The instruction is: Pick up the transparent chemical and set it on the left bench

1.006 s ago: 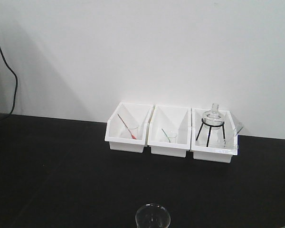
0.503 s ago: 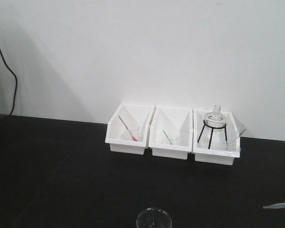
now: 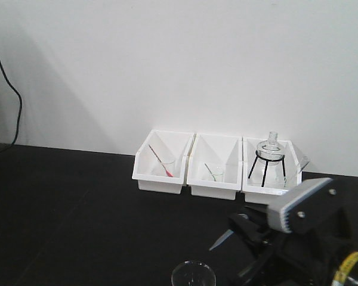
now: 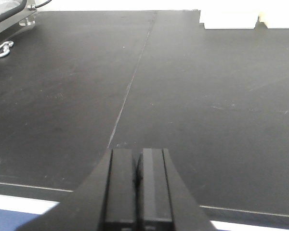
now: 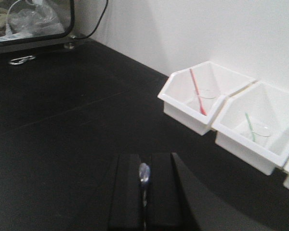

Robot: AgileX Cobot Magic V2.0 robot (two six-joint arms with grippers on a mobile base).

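One small glass piece matters here, so reading from the left: the left gripper [image 4: 137, 161] hangs low over the near desk edge with its jaws pressed together on nothing. Ahead of it the black desk [image 3: 65, 202] lies bare and wide, with plenty of room for a set-down. The transparent chemical [image 3: 192, 273] stands at the bottom middle of the front view, near the front edge, only its round rim showing. It is likely light, stiff, slick and breakable, and the liquid can slosh; I would take it across the wall below the rim and keep it upright. Three white trays [image 3: 161, 179] line the far wall, well apart from it. The right gripper [image 5: 143, 168] is closed on a clear dropper [image 5: 144, 174] and sits just right of the beaker, a knock risk
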